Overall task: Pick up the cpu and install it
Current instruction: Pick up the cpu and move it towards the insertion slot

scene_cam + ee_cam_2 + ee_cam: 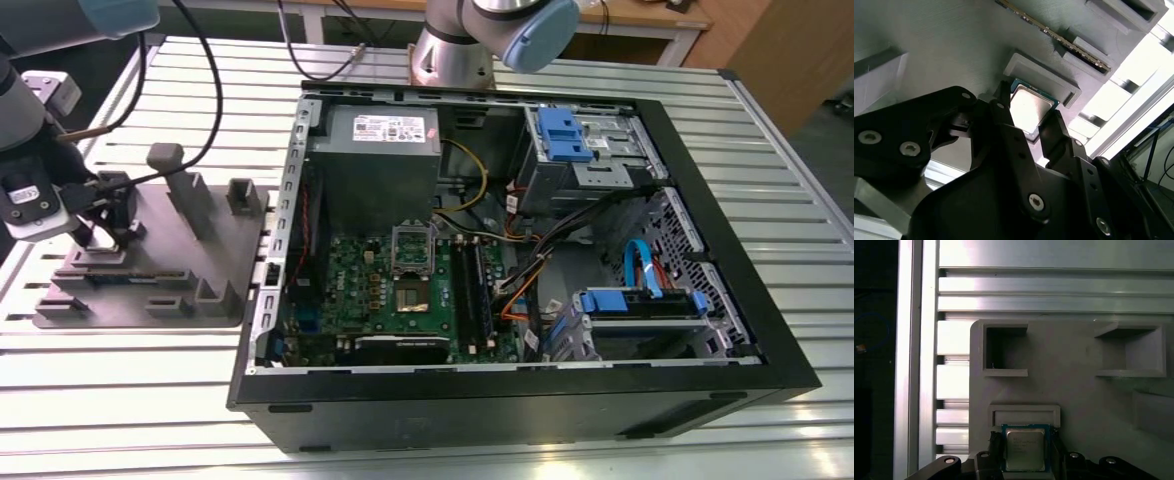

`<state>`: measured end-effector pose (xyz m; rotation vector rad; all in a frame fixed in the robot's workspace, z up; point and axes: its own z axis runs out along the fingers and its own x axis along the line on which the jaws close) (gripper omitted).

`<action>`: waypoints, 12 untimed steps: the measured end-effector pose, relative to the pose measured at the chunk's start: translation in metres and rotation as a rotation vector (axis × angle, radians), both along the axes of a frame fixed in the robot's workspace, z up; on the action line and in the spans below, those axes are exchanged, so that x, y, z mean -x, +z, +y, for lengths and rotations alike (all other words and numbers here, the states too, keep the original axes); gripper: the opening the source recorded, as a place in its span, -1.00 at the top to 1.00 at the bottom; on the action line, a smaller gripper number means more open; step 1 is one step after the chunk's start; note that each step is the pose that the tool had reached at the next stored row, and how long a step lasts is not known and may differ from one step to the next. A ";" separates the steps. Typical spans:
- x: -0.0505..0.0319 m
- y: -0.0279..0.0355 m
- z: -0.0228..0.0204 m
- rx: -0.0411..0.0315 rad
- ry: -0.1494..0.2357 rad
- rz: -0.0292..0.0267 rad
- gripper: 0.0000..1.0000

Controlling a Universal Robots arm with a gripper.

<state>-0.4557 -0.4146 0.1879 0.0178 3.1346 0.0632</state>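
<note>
The cpu (1025,450), a small square chip with a silver-grey top and a green rim, sits at a raised frame on the grey plastic tray (1079,390). In both wrist views my black fingers (995,446) press against two opposite edges of the chip, so my gripper (1025,447) is shut on it. The second wrist view shows the cpu (1029,106) between the fingertips of the gripper (1029,114). In the exterior view my gripper (104,236) is down over the tray (200,300) at the exterior view's left, with the chip's bright top showing between the fingers.
An open computer case (534,400) lies at the exterior view's right of the tray, with the green motherboard (387,300) and its socket (411,294) inside. A grey power-supply box (380,150) sits behind it. A narrow memory stick (1054,35) lies in the tray. Upright posts (171,175) rise nearby.
</note>
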 end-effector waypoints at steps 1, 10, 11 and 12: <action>0.0000 0.0007 0.0000 0.0000 0.000 -0.0001 0.06; 0.0000 0.0027 0.0000 0.0000 0.000 -0.0001 0.06; 0.0000 0.0029 0.0000 0.0000 0.000 0.0000 0.06; 0.0000 0.0032 0.0000 0.0001 0.000 0.0001 0.06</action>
